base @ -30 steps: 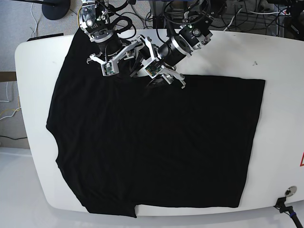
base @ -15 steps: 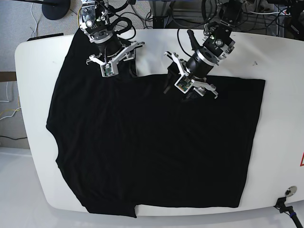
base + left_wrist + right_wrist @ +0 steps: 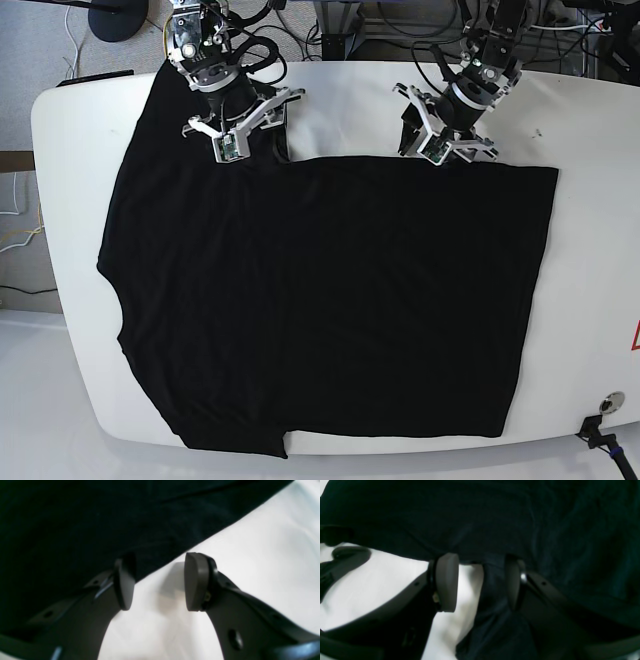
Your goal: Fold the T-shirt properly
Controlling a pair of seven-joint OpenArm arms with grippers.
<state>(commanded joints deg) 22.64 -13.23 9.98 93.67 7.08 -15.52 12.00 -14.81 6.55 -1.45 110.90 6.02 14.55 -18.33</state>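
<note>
Right gripper parked at the shirt's (image 3: 330, 300) 12 o'clock edge, left one backing away from the shirt. Left gripper (image 3: 156, 582) spread wide, straddling the hem on the table (image 3: 262, 555). Right gripper (image 3: 480, 582) gaping too, cloth bunched between, not pinched.

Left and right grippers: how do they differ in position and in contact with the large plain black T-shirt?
The left gripper straddles the large plain black T-shirt's straight edge, with that edge and the white table between its pads. The right gripper has a fold of black fabric between its pads. In the base view the left gripper sits farther along the straight edge, the right gripper near the bunched corner. Both are open.
</note>
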